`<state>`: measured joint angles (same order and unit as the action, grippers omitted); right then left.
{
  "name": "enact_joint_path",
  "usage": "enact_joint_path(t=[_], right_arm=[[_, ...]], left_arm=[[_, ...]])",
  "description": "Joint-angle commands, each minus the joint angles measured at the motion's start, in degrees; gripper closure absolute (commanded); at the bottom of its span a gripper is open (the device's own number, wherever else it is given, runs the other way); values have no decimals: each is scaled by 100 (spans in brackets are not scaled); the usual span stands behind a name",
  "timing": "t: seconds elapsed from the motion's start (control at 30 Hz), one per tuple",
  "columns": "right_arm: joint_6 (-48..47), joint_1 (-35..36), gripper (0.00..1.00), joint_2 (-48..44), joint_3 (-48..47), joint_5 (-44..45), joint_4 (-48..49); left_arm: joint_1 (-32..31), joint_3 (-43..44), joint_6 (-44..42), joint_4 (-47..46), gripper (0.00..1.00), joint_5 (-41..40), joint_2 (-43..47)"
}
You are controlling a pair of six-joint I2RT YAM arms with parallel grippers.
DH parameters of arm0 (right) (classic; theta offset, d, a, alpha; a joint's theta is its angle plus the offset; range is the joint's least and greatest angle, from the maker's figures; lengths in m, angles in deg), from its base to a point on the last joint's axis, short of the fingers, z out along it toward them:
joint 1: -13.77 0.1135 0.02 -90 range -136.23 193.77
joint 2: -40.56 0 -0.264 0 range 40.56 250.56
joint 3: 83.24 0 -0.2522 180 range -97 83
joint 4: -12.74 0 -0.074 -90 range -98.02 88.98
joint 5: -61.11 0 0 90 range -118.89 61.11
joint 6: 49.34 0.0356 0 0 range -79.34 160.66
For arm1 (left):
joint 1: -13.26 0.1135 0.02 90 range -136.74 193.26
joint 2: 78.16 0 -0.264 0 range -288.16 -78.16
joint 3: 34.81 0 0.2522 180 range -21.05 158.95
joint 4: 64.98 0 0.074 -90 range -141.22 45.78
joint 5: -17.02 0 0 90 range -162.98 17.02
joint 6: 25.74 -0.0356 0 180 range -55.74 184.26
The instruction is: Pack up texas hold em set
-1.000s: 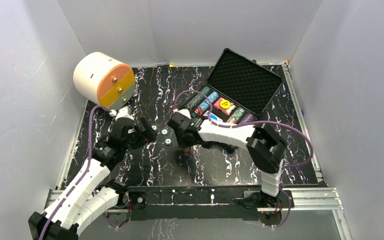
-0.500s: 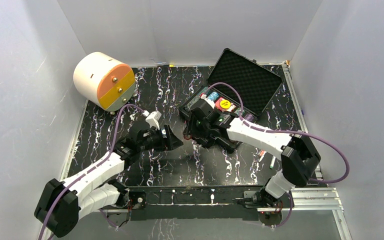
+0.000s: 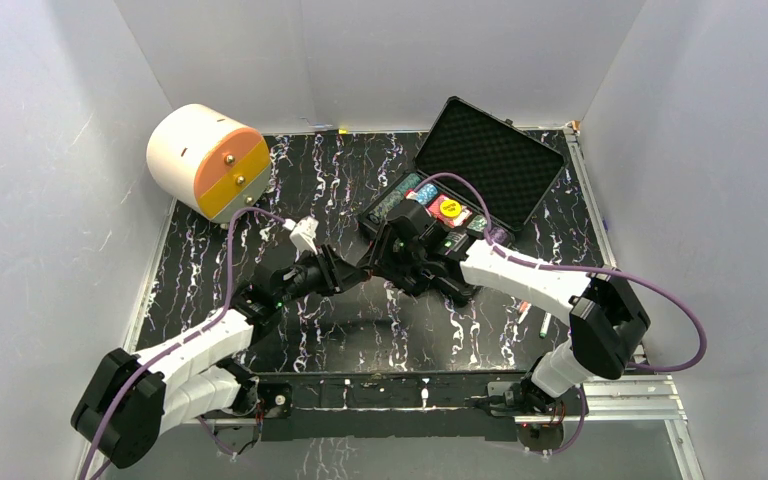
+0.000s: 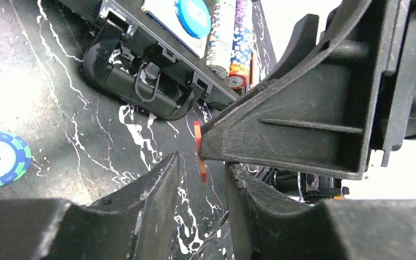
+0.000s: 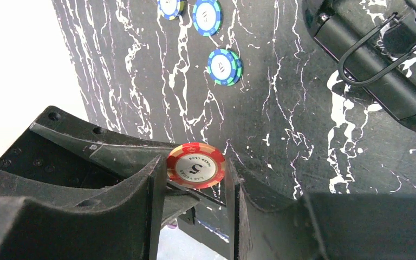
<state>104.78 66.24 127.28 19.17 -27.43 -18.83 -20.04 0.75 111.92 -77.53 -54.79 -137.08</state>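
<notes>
Top external view puts the left tool and the right tool tip to tip above the tabletop. They meet just in front of the near-left corner of the open black hard case. Half a second ago we had them apart, the left one further out. A second ago the left was over by the loose chips and the right was down low on the tabletop. Both arms have closed in on one meeting spot.

From the right wrist we see a red 5 chip face-on, filling the gap between the right tool's fingertips. Those fingers are about half open and, as far as we can judge, pinch the chip by its rim. From the left wrist the same chip shows edge-on, its lower edge dipping into the left tool's gap. The left fingers stand a little apart, wider than the chip is thick, and touch neither face.

We read this as a mid-air hand-over from the right tool to the left. The red chip is held off the tabletop, outside the case. Three loose chips lie on the tabletop beyond it and the case stands open, so we judge the packing far from finished.
</notes>
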Motion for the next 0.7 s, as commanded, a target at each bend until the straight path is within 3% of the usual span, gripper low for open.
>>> enact_joint_path(t=[0.0, 0.17, 0.27, 0.33, 0.4, 0.53, 0.67], right_arm=[[166, -22, 54, -173, 19, -175, 332], [49, -97, 53, -222, 43, -271, 464], [-602, -306, 42, -289, -66, -500, 466], [-1377, -629, 28, -437, -30, -1169, 715], [-2283, -1026, 20, -652, 95, -1946, 1135], [-4017, -1333, 19, -953, -24, -3525, 1171], [-4862, -1335, 25, -999, -374, -4302, 670]], left_arm=[[-29, 152, 32, -404, 72, -79, -42], [-28, 415, -440, 50, 100, -164, 86], [-28, 681, -884, 519, 100, -206, 159], [-25, 946, -1200, 901, 100, -147, 202], [-3, 1161, -1496, 1231, 100, 93, 265], [93, 1573, -1955, 1505, 100, 1225, 353], [122, 1967, -2079, 1603, 100, 2322, 253]])
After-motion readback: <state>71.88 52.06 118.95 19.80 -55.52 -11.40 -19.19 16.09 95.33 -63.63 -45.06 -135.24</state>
